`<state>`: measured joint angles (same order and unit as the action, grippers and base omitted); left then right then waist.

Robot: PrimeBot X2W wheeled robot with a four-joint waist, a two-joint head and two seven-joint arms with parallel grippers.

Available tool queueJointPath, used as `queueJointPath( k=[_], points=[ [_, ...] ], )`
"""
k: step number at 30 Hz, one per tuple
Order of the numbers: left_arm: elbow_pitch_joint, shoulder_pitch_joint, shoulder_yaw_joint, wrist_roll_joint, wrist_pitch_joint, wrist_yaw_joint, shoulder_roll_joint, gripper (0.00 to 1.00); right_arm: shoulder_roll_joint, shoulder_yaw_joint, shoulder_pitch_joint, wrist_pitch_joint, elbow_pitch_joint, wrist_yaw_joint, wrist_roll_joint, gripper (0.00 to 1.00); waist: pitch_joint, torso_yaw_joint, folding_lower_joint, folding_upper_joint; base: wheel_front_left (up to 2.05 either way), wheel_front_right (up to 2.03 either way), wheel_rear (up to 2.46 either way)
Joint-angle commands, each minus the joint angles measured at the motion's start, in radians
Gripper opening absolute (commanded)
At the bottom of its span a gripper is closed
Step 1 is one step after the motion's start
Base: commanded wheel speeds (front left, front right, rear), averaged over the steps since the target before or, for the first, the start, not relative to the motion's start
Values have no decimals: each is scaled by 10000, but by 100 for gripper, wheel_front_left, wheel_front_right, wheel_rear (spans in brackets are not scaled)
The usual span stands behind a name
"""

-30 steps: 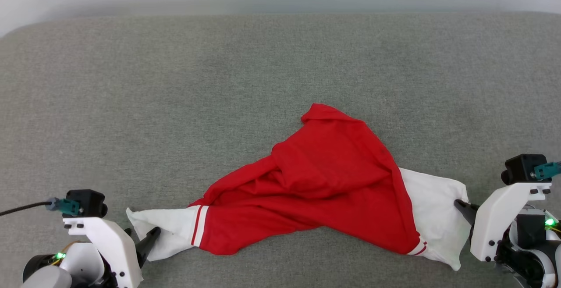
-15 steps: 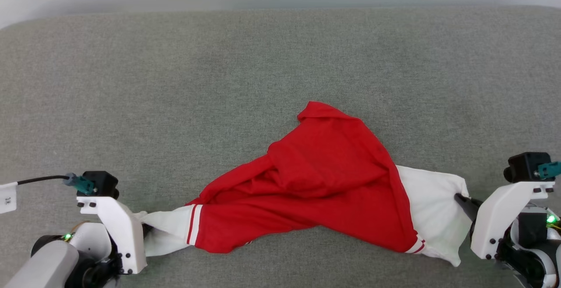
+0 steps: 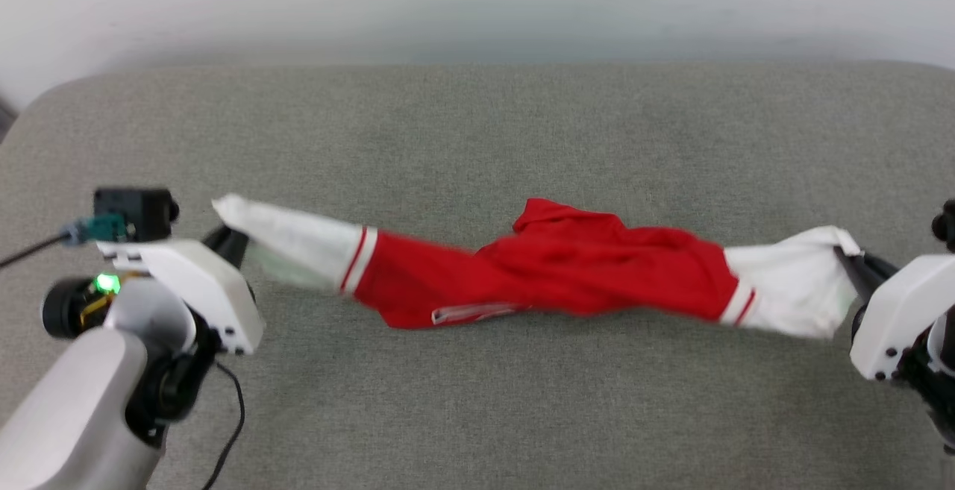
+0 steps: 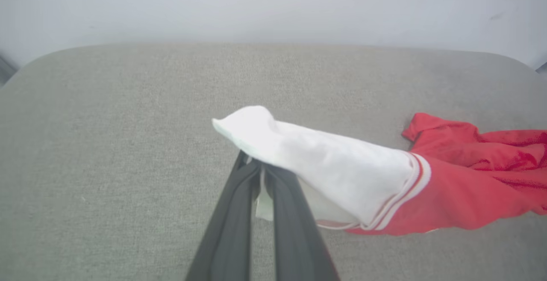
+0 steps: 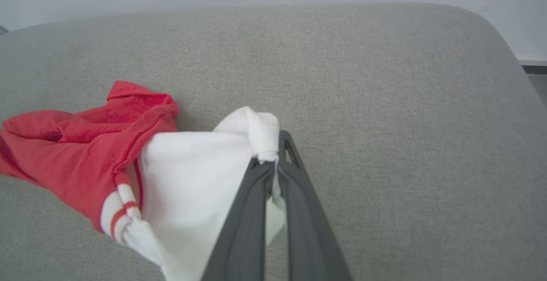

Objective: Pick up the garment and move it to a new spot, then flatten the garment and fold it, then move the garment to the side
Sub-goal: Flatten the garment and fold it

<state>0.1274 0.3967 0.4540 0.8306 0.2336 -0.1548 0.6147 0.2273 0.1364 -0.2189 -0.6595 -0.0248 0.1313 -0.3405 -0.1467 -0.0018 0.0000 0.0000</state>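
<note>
The garment (image 3: 567,270), a red shirt with white sleeves and red-white striped trim, hangs stretched between my two grippers above the grey cushion. My left gripper (image 3: 230,240) is shut on the end of the left white sleeve (image 4: 299,152); in the left wrist view its dark fingers (image 4: 230,212) pinch the cloth. My right gripper (image 3: 850,262) is shut on the right white sleeve (image 5: 192,174), whose tip bunches over the fingertips (image 5: 277,152). The red body (image 5: 72,152) sags in folds in the middle. The chest print is hidden.
The grey upholstered cushion (image 3: 477,124) spreads wide under the garment, with rounded far corners and a pale wall behind it. A black cable (image 3: 224,430) trails from my left arm across the near left of the cushion.
My left gripper closed on the left sleeve. Both grippers then rose and drew apart, lifting the garment from a heap into a taut band. The head view has also shifted.
</note>
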Motion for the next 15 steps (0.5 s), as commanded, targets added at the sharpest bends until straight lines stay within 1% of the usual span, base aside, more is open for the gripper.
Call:
queueJointPath(
  k=[1,2,6,8,12,15],
  points=[
    [-116,404,-96,-120,-193,-79,-114,0,70,35,-373,7,25,-9,-28,0,157,27,0,0,0,0,0],
    [-159,701,-163,-260,-339,-127,-131,0,120,48,-581,-38,36,-9,-60,0,188,25,0,0,0,0,0],
    [75,1891,-274,-539,-667,14,-303,0,359,51,-1593,-132,220,-9,-120,0,274,-4,0,0,0,0,0],
    [252,2580,-271,-666,-785,82,-514,0,414,2,-2198,-224,333,-9,-195,0,256,-25,0,0,0,0,0],
    [897,4101,-230,-935,-920,298,-817,0,611,-13,-3629,-240,559,-9,-189,0,-43,-55,0,0,0,0,0],
    [1444,5349,-211,-1178,-1077,464,-1025,0,616,-108,-4895,-164,814,-9,-209,0,-446,-92,0,0,0,0,0]
  ],
)
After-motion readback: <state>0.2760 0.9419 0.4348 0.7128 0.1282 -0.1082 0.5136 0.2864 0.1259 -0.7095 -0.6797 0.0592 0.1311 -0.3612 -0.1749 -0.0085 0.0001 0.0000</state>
